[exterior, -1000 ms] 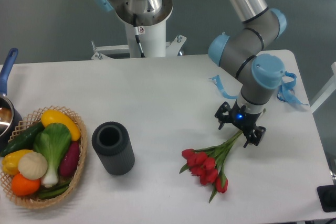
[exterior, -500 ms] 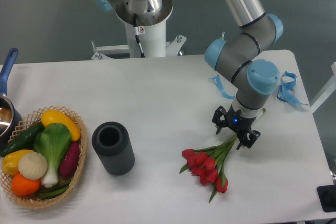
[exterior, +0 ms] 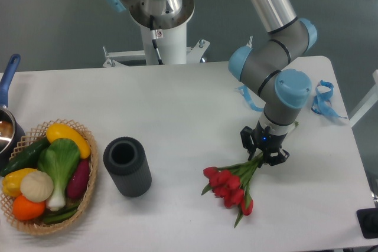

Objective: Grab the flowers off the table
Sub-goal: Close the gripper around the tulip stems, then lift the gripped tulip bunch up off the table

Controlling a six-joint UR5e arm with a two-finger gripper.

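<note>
The flowers (exterior: 227, 187), a bunch of red tulips with green leaves and stems, lie on the white table (exterior: 177, 98) at the front right, heads toward the front and stems running up to the right. My gripper (exterior: 263, 150) points straight down over the stems, low at the table. Its jaws stand close together around the stems and look closed on them. The wrist hides the upper part of the stems, with only the tip showing beyond it. The bunch still rests on the table.
A black cylinder (exterior: 127, 166) stands left of the flowers. A wicker basket (exterior: 88, 190) of vegetables, with a green leafy one (exterior: 59, 162), sits at the front left beside a blue-handled pot (exterior: 7, 125). Blue ribbon strips (exterior: 323, 100) lie at the right edge and behind my wrist (exterior: 247, 98).
My gripper has moved slightly left and down onto the stems and its jaws have drawn together. The tulip bunch has shifted a little.
</note>
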